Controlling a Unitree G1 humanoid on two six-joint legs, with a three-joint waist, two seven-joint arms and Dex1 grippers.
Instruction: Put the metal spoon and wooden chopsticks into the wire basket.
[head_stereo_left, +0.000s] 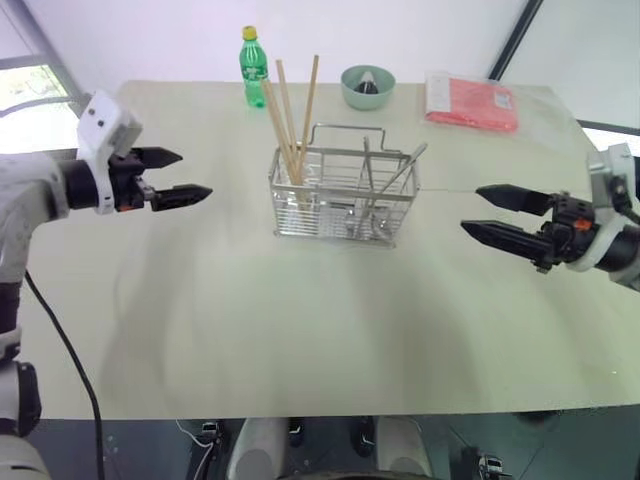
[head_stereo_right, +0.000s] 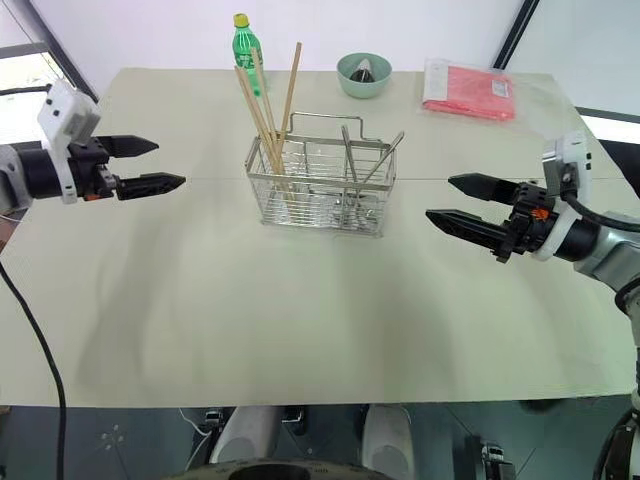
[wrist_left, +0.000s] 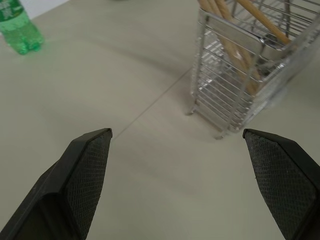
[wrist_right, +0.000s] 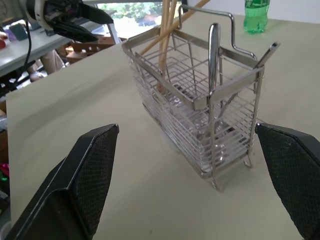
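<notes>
The wire basket (head_stereo_left: 340, 205) stands upright in the middle of the table. Several wooden chopsticks (head_stereo_left: 290, 110) lean in its left compartment, their tops sticking well above the rim. The metal spoon (wrist_right: 214, 55) stands handle-up in the right compartment beside a second slanted metal handle (wrist_right: 267, 52); its bowl is down behind the wires. My left gripper (head_stereo_left: 195, 175) hangs open to the left of the basket, pointing at it and clear of it. My right gripper (head_stereo_left: 470, 210) is open on the basket's right, also apart from it. Neither holds anything.
At the back of the table stand a green bottle (head_stereo_left: 252, 68), a green bowl (head_stereo_left: 367, 86) with something dark in it, and a red packet (head_stereo_left: 471, 102). A black cable (head_stereo_left: 70, 350) hangs at the table's left edge.
</notes>
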